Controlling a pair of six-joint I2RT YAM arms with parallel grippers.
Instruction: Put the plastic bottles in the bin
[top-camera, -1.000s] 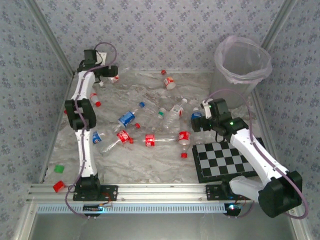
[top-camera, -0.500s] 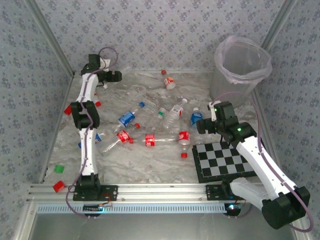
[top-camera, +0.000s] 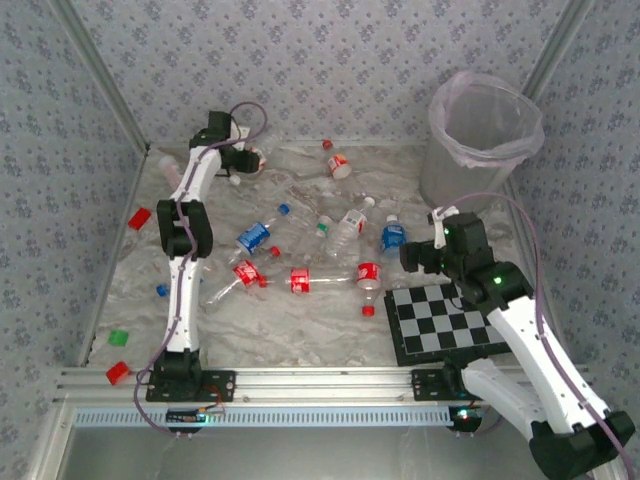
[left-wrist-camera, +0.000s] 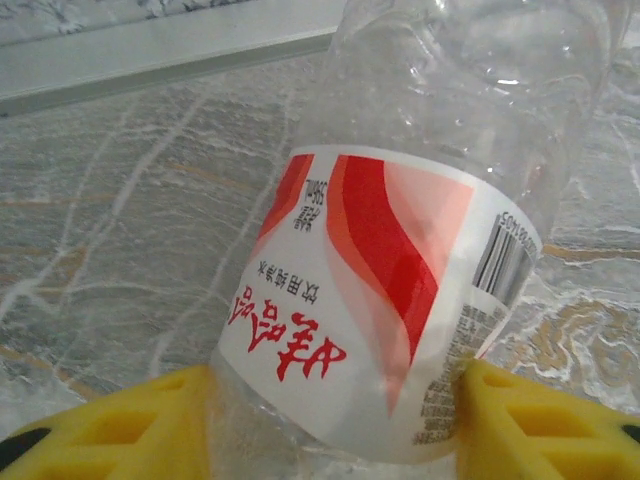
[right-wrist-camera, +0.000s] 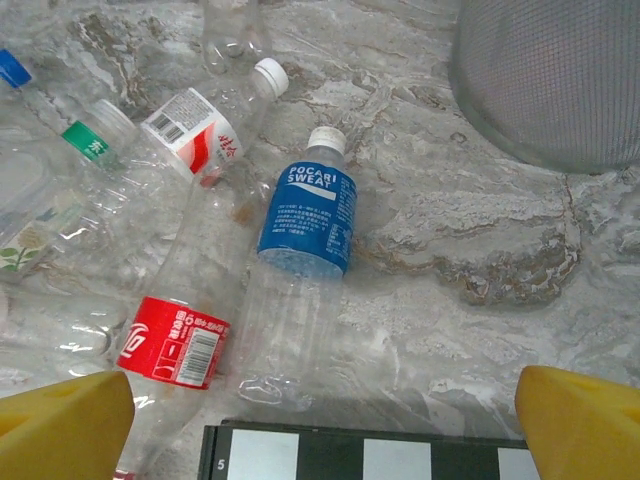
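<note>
After swinging right along the back wall (top-camera: 330, 60) from the far-left corner, now pinches a red-labelled bottle (left-wrist-camera: 380, 300) between narrowed left jaws at the rear of the surface (top-camera: 300, 325), well apart from the bin (top-camera: 452, 175), ready for the carry across. Reaches nearly straight. Pulled back over the checkerboard (top-camera: 450, 320), holds right jaws wide to the right of the Pocari Sweat bottle (right-wrist-camera: 305, 230).
</note>
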